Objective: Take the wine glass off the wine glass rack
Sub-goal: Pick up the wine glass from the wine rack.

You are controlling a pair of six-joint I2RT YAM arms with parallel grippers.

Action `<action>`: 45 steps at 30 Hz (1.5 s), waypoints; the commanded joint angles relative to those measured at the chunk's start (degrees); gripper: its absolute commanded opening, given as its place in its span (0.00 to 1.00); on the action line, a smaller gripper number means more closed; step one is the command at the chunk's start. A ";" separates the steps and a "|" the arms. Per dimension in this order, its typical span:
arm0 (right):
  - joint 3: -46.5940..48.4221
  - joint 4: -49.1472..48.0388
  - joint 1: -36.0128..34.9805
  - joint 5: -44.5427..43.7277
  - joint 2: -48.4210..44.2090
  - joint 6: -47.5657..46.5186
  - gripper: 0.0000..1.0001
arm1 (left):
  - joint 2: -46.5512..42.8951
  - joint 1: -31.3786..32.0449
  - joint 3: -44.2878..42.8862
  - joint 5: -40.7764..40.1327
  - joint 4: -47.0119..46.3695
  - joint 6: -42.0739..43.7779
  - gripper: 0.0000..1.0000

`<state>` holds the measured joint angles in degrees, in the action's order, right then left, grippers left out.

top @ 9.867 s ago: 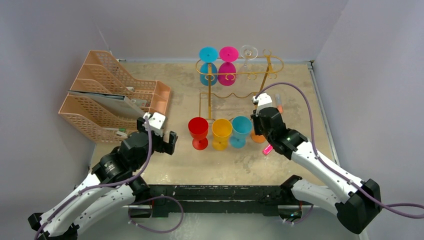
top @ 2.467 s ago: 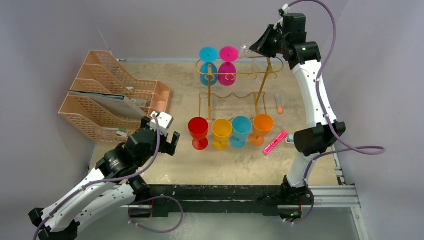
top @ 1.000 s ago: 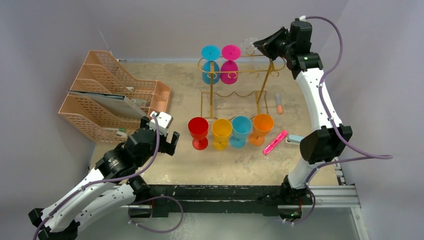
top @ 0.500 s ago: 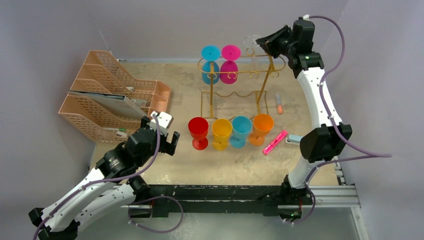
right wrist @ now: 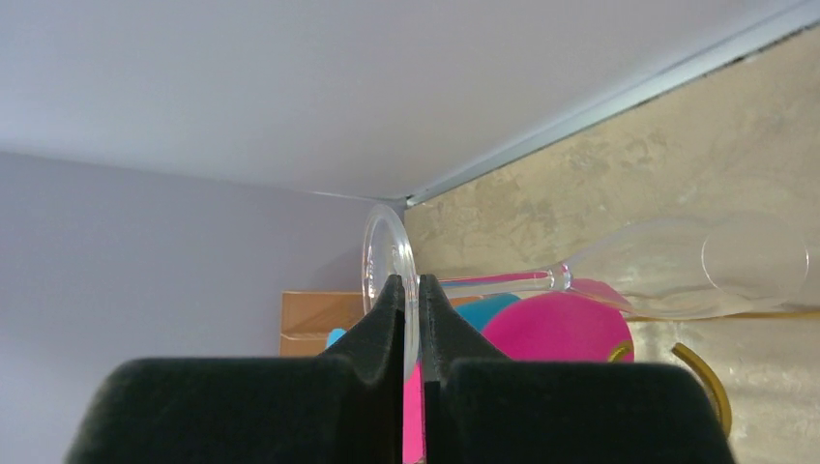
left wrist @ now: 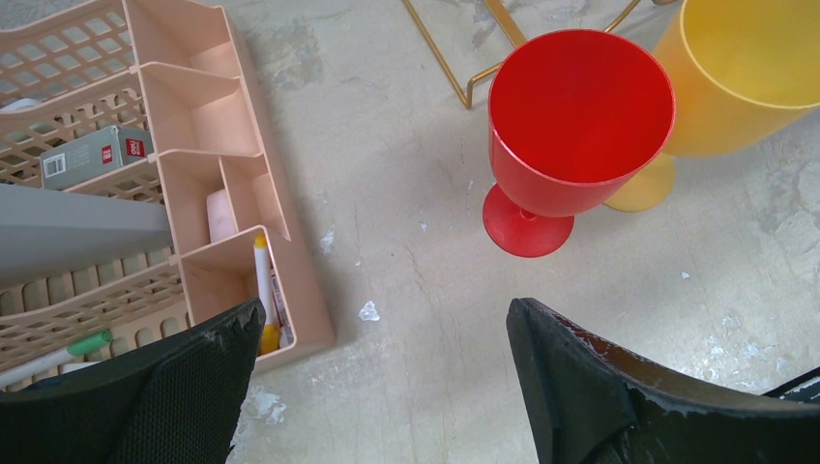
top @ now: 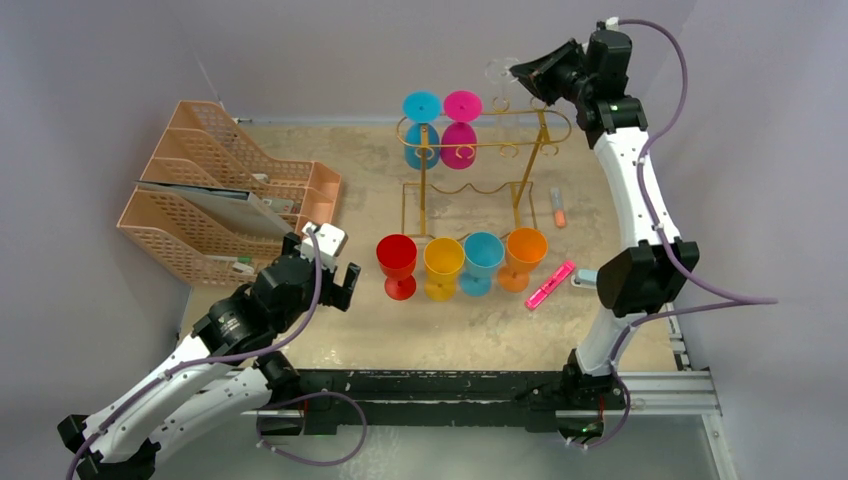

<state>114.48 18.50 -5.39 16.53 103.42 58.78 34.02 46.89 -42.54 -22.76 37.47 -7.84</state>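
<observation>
A clear wine glass [right wrist: 716, 266] hangs upside down from my right gripper [right wrist: 410, 290], which is shut on the rim of its round foot [right wrist: 387, 253]. In the top view the gripper [top: 524, 71] holds the foot [top: 499, 70] just above the right end of the gold wire wine glass rack [top: 545, 128]. The bowl lies close beside the rack's top rail [right wrist: 701, 372]; I cannot tell whether they touch. A blue glass [top: 420, 125] and a pink glass [top: 460, 124] hang on the rack. My left gripper [top: 340, 285] stays open and low at the front left, holding nothing.
Red [top: 397, 262], yellow [top: 443, 266], blue [top: 481, 260] and orange [top: 524, 256] goblets stand in a row before the rack. Peach mesh file trays [top: 220, 190] fill the left. A pink highlighter [top: 550, 283] and an orange marker [top: 558, 208] lie at the right.
My right gripper has risen from low near the goblets to the rack's top and shut on the clear glass's foot there. The left arm has not moved.
</observation>
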 commanded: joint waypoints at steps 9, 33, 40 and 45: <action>-2.75 -18.24 0.82 11.94 -6.05 -7.34 0.00 | 0.28 -0.22 -2.02 0.24 -1.14 0.41 0.94; -16.30 -24.87 0.73 28.69 -23.02 -37.09 0.00 | 0.22 -0.30 -2.10 0.38 -0.93 -0.20 0.93; -20.69 -17.42 0.73 27.97 -31.07 -43.05 0.00 | 0.70 -0.27 -2.18 0.52 -1.00 -0.25 0.93; -23.08 -12.42 0.73 27.06 -36.95 -42.85 0.00 | 1.22 -0.28 -2.28 0.97 -1.00 -0.16 0.93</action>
<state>92.29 2.50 -4.75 43.31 70.46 18.70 34.87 46.89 -42.57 -22.48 37.47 -7.90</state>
